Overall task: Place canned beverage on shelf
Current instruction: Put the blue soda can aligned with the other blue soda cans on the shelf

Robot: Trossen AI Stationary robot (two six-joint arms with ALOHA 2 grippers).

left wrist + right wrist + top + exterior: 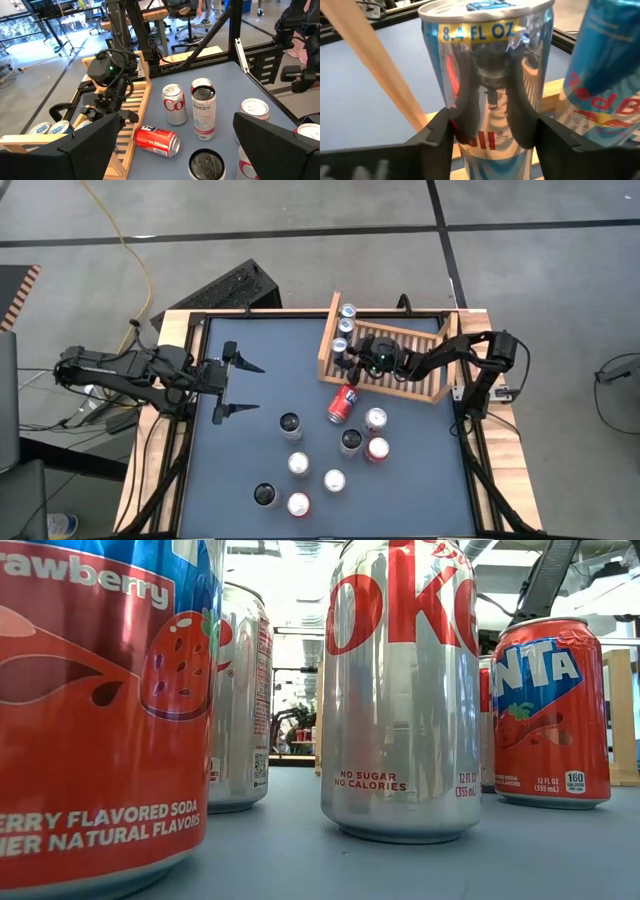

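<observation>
right gripper (352,364): over the shelf (405,385), jaws astride a slim Red Bull can (487,75) standing there, grip unclear | shelved: three cans along one end | remaining: fallen red can (343,403) beside shelf, eight upright on table (250,410) | left gripper (235,385): wide open, empty, well apart

My wrist sees slim can (487,75): "8.4 FL OZ", red "ull" | neighbouring can (607,85): "Red B" | low camera sees near red can (100,710): "strawberry", "FLAVORED SODA" | silver can (402,690): "NO SUGAR NO CALORIES", "12 FL OZ" | far red can (552,710): "NTA", "160"
</observation>
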